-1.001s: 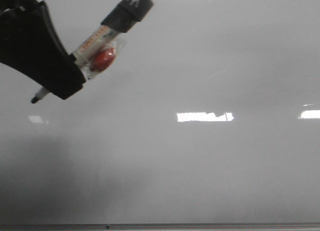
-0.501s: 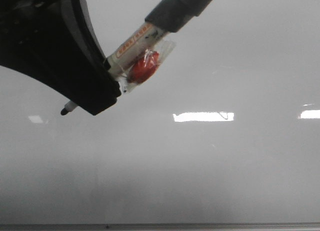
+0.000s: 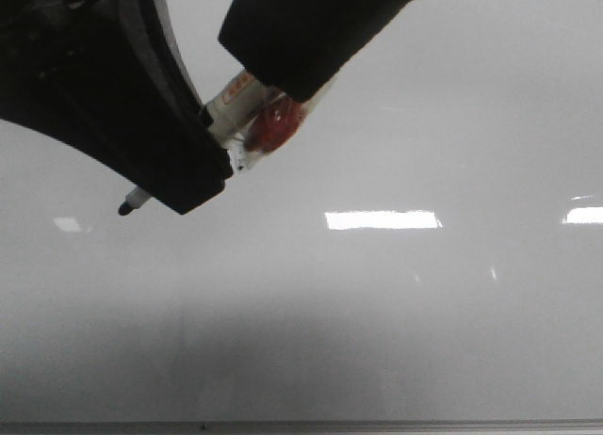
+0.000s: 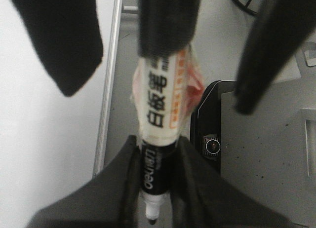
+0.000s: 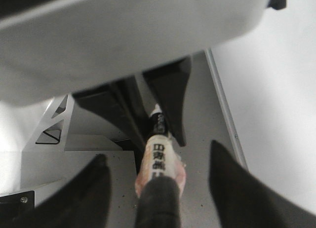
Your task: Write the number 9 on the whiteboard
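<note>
The whiteboard (image 3: pixel 396 322) fills the front view, glossy and pale grey; no marker line of a number 9 shows on it. My left gripper (image 3: pixel 184 176) is shut on a white marker (image 3: pixel 234 104) with a red lump taped to it. Its bare tip (image 3: pixel 123 207) points down-left over the board. In the left wrist view the left gripper (image 4: pixel 155 146) pinches the marker's black collar (image 4: pixel 157 164). My right gripper (image 3: pixel 306 49) is open, its fingers on either side of the black cap (image 5: pixel 158 203). The right gripper (image 5: pixel 158 154) does not clamp the cap.
Bright rectangular light reflections (image 3: pixel 382 219) lie across the board. A thin metal edge (image 3: pixel 377 426) runs along its bottom and shows in the wrist views (image 4: pixel 106 114). Beyond the edge are a grey table (image 4: pixel 266 154), a black device (image 4: pixel 212 139) and a white bracket (image 5: pixel 54 124).
My right gripper has come in from the upper right and now straddles the marker's cap. The left gripper moved right with the marker a second ago and has since held nearly still.
</note>
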Robot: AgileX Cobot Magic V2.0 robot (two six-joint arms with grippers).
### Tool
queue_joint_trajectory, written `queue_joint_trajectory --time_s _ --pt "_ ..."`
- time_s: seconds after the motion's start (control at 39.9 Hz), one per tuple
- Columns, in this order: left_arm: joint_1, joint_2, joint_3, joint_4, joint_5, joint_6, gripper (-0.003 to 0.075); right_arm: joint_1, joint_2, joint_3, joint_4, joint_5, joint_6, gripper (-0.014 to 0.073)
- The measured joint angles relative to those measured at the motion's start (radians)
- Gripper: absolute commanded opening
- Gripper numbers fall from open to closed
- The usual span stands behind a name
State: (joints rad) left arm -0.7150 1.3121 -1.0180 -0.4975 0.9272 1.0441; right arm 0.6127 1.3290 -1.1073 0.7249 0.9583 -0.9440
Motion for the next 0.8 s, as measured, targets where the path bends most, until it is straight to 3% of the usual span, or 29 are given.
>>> queue_joint_trajectory --time_s 0.13,0.18,0.33,0.4,0.48,0.58,0.73,0.8 --pt "0.0 0.0 0.0 -0.002 0.0 0.0 -0.0003 0.0 0.005 -0.004 0.003 0.009 0.0 0.0035" --pt "0.0 0.0 0.0 -0.006 0.002 -0.003 0.0052 0.0 0.005 -0.004 0.002 0.011 0.0 -0.0053" --pt "0.0 0.0 0.0 -0.008 0.003 -0.001 0.0459 0.0 0.005 -0.004 0.002 0.02 0.0 -0.0069" --pt "0.0 -0.002 0.0 -0.008 -0.012 -0.011 0.0564 -0.006 0.005 -0.004 0.001 0.03 0.0 -0.0069" --pt "0.0 -0.002 -0.007 -0.006 -0.013 -0.036 0.0547 -0.036 0.005 -0.004 -0.004 0.048 -0.002 -0.0069" --pt "0.0 -0.011 -0.012 0.003 -0.019 -0.086 0.0465 -0.115 -0.01 0.004 -0.012 0.065 -0.002 -0.0069" --pt "0.083 -0.095 0.0 0.035 0.003 -0.172 0.0166 -0.32 -0.068 0.032 0.019 0.047 -0.002 -0.0069" --pt "0.165 -0.176 0.05 -0.001 -0.006 -0.181 0.0069 -0.373 -0.073 0.034 0.084 0.006 -0.002 -0.0069"
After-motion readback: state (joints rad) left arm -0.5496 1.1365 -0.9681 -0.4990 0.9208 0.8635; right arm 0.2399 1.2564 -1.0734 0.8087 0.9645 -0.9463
